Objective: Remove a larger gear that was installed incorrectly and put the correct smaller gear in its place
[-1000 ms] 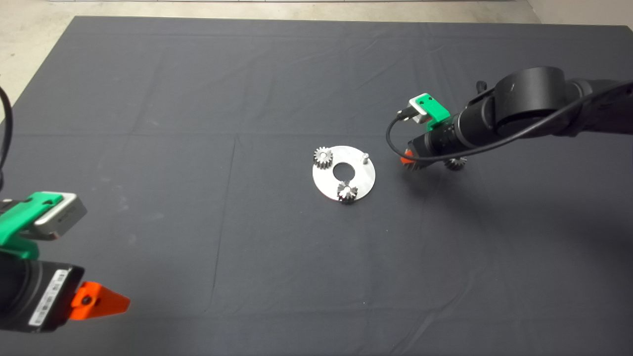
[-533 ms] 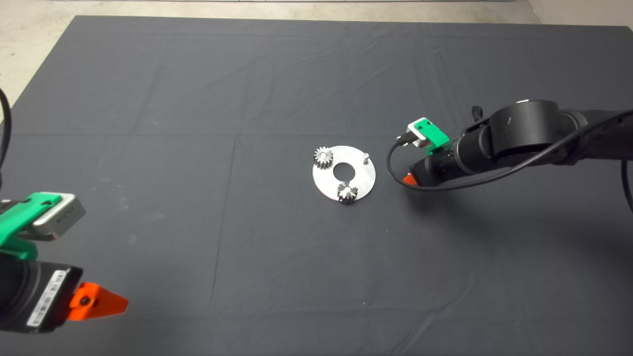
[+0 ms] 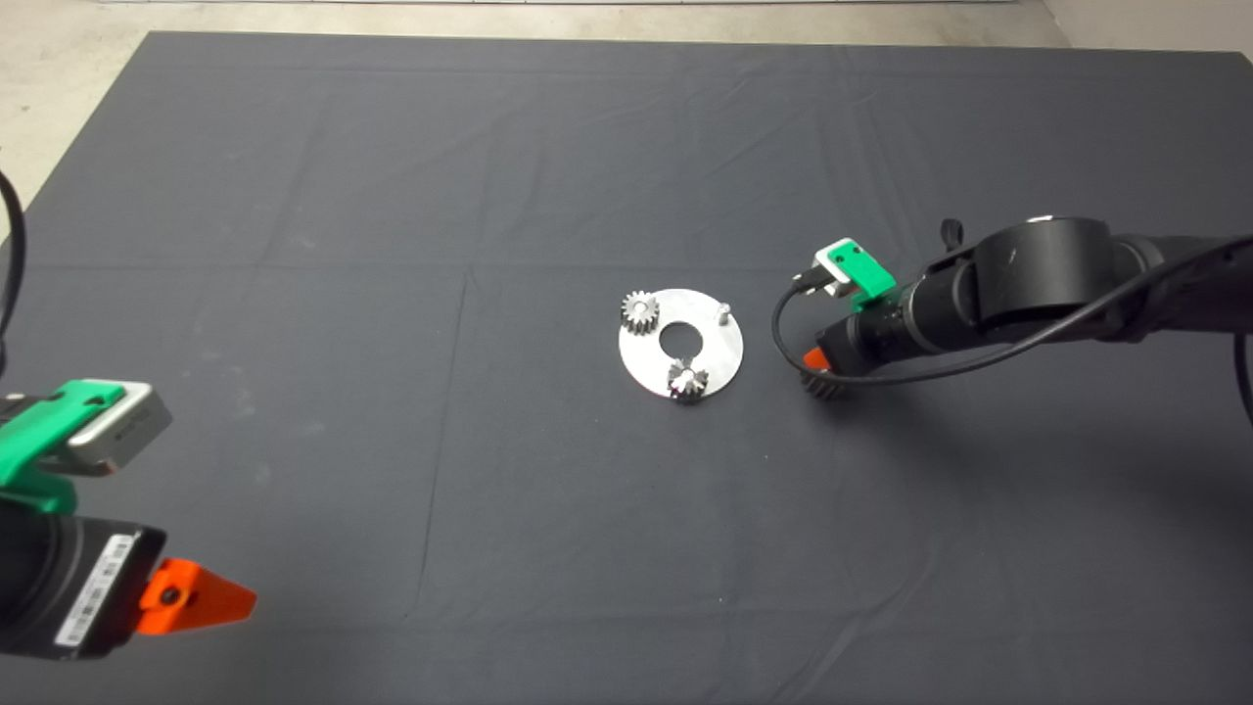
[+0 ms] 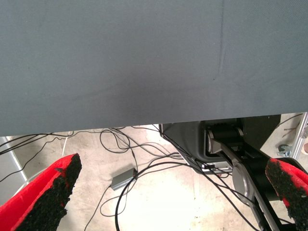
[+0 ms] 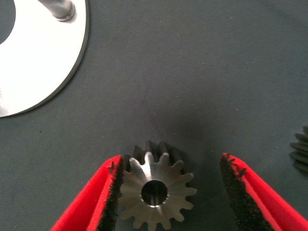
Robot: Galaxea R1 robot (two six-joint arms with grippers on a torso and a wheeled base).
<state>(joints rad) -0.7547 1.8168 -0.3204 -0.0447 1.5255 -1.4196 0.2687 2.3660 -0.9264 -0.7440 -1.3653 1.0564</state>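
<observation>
Hiding larger gear (image 3: 825, 386): right gripper (image 3: 817, 364).

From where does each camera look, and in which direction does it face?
Head: above the mat, facing down; both arms show, left gripper parked lower left.
Left wrist: on the parked arm, facing the mat's edge and floor cables; own open jaws.
Right wrist: on the right gripper, close above the larger gear between its open jaws.
Shared: head and right wrist show the round plate.

Place: robot lab or workshop.
Signs: bare concrete floor (image 3: 59, 59) around the dark mat (image 3: 392, 196); loose cables (image 4: 125, 154) beyond its edge.
</observation>
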